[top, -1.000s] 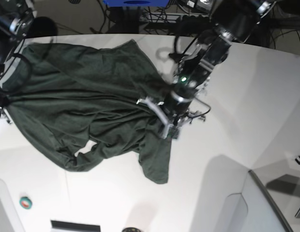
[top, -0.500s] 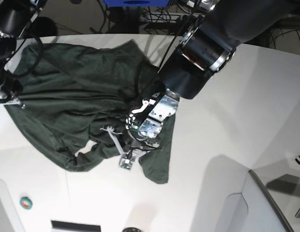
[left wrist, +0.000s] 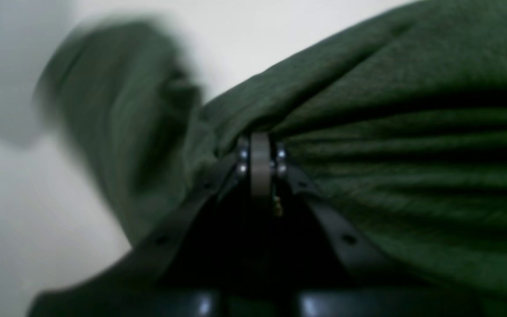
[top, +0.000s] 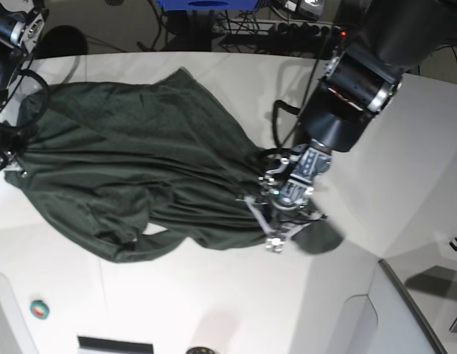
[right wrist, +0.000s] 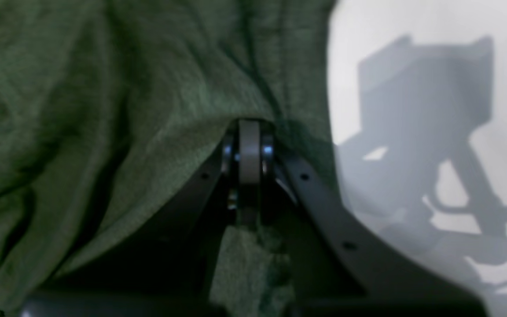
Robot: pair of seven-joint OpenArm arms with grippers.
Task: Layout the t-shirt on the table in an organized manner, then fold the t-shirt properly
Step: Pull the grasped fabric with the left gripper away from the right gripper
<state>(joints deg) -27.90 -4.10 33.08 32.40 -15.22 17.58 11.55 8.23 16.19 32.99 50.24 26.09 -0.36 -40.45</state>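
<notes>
The dark green t-shirt [top: 140,162] lies stretched and wrinkled across the white table [top: 376,169], held between both grippers. At its right end, my left gripper [top: 267,221] is shut on a bunched edge. The left wrist view shows those shut fingertips [left wrist: 260,147] pinching taut, ridged t-shirt fabric [left wrist: 390,154], with a blurred flap hanging to the left. My right gripper [top: 9,158] holds the shirt's left end near the table's left edge. In the right wrist view the right gripper [right wrist: 249,132] is shut with the t-shirt cloth [right wrist: 104,110] draped over it.
A small green and red round object [top: 39,309] and a dark flat item [top: 114,344] sit near the front edge. A grey raised panel [top: 413,302] occupies the front right corner. Cables and a blue object [top: 206,4] lie beyond the far edge.
My left gripper has swung right from the shirt's lower middle, pulling the fabric with it. The hanging lower flap is drawn up and the shirt is now spread wider.
</notes>
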